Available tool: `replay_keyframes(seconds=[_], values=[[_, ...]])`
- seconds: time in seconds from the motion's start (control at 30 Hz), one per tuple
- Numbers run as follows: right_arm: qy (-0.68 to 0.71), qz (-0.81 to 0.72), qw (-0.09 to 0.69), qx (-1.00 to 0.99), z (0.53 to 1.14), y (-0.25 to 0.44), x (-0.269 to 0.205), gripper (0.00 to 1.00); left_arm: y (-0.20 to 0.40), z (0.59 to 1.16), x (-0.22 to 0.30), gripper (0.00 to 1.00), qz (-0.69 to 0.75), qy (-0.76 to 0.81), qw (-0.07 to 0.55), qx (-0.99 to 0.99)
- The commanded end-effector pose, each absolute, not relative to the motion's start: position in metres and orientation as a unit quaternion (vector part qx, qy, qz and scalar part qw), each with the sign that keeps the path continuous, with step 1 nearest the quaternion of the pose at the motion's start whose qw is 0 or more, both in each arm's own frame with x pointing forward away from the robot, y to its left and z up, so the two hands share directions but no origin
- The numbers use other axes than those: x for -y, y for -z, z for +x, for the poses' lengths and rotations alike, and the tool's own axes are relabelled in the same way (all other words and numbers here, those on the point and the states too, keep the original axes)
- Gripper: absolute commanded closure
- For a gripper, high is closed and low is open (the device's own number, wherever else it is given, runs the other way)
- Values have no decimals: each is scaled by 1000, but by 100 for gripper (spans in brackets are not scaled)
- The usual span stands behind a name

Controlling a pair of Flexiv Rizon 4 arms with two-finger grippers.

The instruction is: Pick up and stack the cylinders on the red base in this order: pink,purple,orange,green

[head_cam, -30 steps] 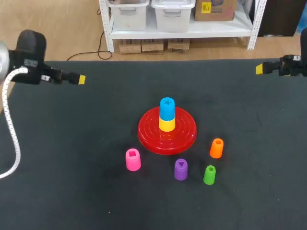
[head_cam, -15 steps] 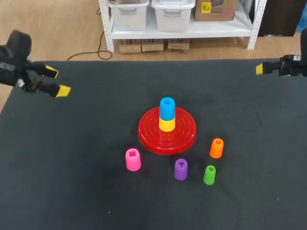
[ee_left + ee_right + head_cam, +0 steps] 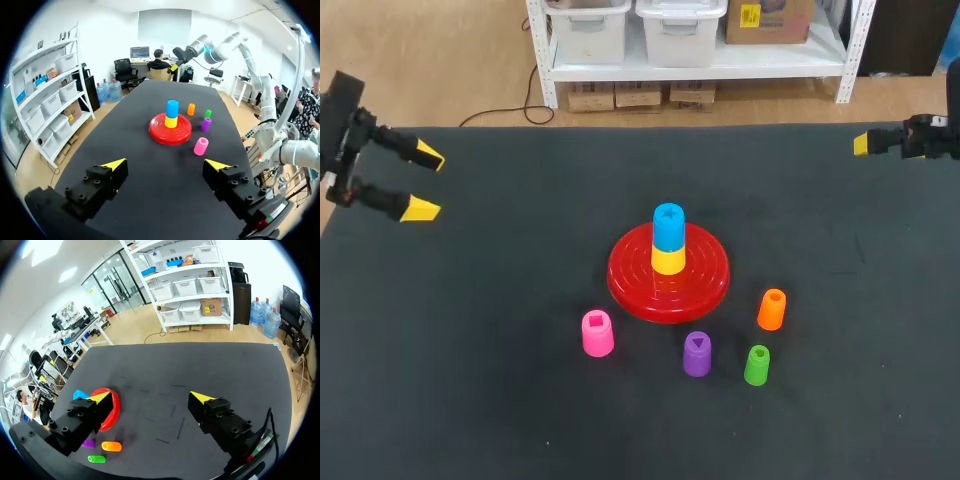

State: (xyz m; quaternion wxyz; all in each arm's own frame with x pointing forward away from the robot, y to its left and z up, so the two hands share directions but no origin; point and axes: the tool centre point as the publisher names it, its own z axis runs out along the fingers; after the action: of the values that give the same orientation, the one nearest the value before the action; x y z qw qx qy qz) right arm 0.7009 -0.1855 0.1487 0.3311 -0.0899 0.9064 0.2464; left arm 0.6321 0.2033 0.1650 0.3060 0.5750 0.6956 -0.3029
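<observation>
At the middle of the black-clothed table [image 3: 470, 400] sits the round red plastic base [image 3: 628, 285], carrying a yellow cylinder [image 3: 668, 260] with a blue cylinder [image 3: 668, 228] on top. The four pieces to be stacked stand upright on the cloth near the base's front edge, none touching another. The pink cylinder [image 3: 597, 333] is toward the left arm's side, the purple cylinder [image 3: 697, 353] is near the middle, the green cylinder [image 3: 757, 365] is just beside the purple one, and the orange cylinder [image 3: 771, 309] is nearest the right arm's side.

The left gripper [image 3: 424, 183] hangs over the far left edge of the table, its yellow-tipped fingers wide apart and holding nothing. The right gripper [image 3: 150, 397] hangs at the far right edge, its fingers likewise spread and empty. Both are well apart from the pieces.

Pink goes first. It looks like a small hollow moulded-plastic piece, so it is probably light, stiff and rather smooth. A modest squeeze should hold it, but a glancing touch could tip it or slide it on the cloth. The safest hold seems to be from above, with the fingers on opposite sides of its round wall about halfway up, leaving the open bottom clear.
</observation>
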Motion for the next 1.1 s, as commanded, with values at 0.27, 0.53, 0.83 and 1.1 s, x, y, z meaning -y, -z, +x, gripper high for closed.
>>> replay_keyframes(seconds=[0.27, 0.53, 0.83, 1.1], values=[[-245, -89, 331, -907, 700, -149, 185, 0, -166, 618, -180, 0, 672, 276, 289, -624], [-245, -89, 331, -907, 700, -149, 185, 0, -152, 603, -169, 0, 679, 254, 282, -628], [-245, -89, 331, -907, 700, -149, 185, 0, -151, 598, -165, 0, 696, 259, 299, -600], [-245, -89, 331, -907, 700, -149, 185, 0, -157, 594, -159, 0, 688, 288, 304, -592]])
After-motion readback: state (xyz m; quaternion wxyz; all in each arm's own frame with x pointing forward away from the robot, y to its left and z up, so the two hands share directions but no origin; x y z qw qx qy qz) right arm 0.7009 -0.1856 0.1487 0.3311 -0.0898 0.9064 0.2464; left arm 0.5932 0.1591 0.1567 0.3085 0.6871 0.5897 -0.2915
